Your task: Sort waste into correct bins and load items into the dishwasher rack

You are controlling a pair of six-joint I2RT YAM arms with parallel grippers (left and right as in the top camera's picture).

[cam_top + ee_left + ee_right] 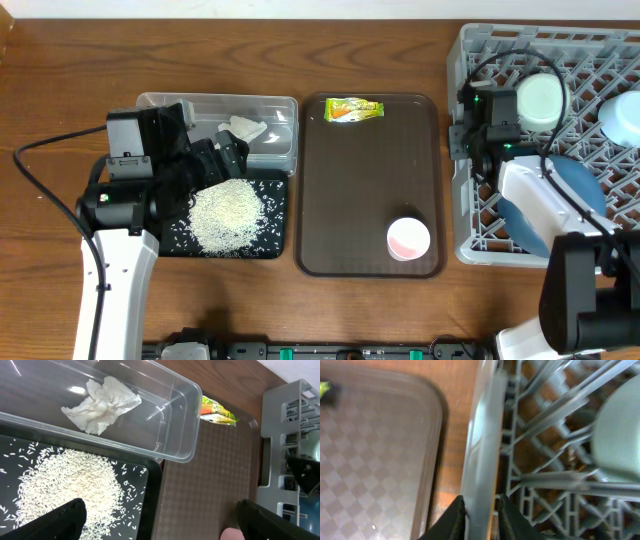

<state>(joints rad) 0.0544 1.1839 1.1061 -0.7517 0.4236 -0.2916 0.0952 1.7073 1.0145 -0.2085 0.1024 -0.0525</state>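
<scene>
Loose rice lies heaped in the black tray. A crumpled tissue lies in the clear tub. The snack wrapper and the pink cup are on the brown tray. My left gripper is open and empty above the black tray's right edge. My right gripper is shut on the left wall of the grey rack. The rack holds a mint-white bowl, a light-blue bowl and a blue plate.
The brown tray lies between the bins and the rack, close to the rack's left wall. The right arm's black cable loops over the rack's left part. The wood table's front strip runs below the trays.
</scene>
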